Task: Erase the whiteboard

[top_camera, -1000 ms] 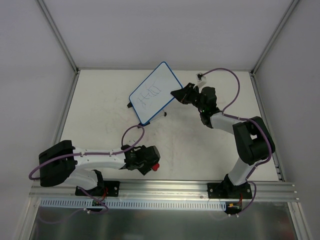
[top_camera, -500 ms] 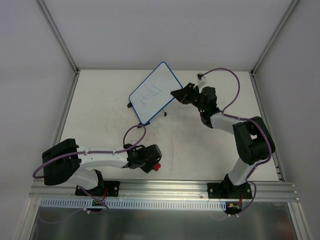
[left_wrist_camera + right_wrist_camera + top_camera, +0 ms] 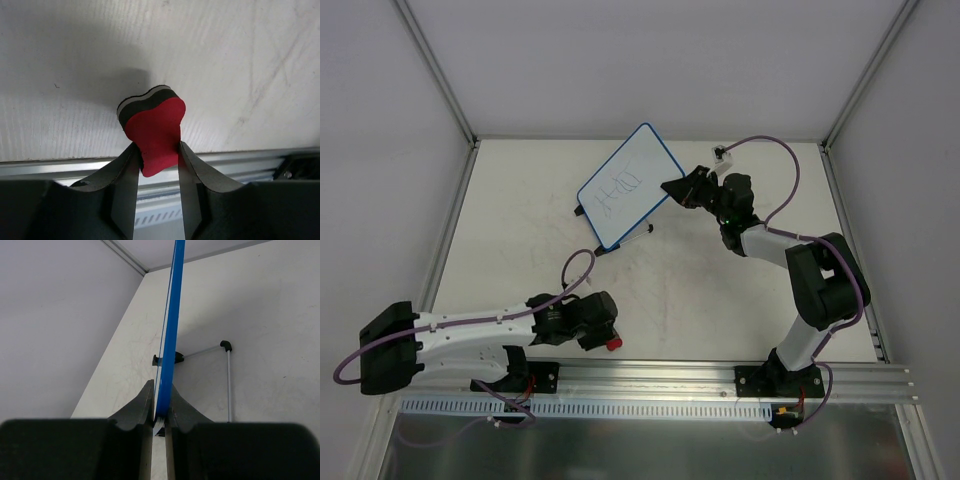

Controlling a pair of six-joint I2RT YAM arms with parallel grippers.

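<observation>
The whiteboard (image 3: 629, 186), white with a thin blue frame and blue scribbles, stands tilted at the back middle of the table. My right gripper (image 3: 672, 188) is shut on its right edge; in the right wrist view the blue frame (image 3: 170, 335) runs up edge-on from between the fingers (image 3: 141, 407). My left gripper (image 3: 611, 341) sits low near the front rail, shut on a small red eraser (image 3: 156, 131) with a black and white layered back. The eraser (image 3: 613, 343) is lifted just off the table.
A thin wire stand with black feet (image 3: 226, 345) props the board from behind. The aluminium rail (image 3: 650, 378) runs along the front edge just below the left gripper. White walls enclose the table on three sides.
The left gripper has closed on the red eraser and pulled back left and toward the front rail, the arm stretching out lower. The right arm and whiteboard have not moved.
</observation>
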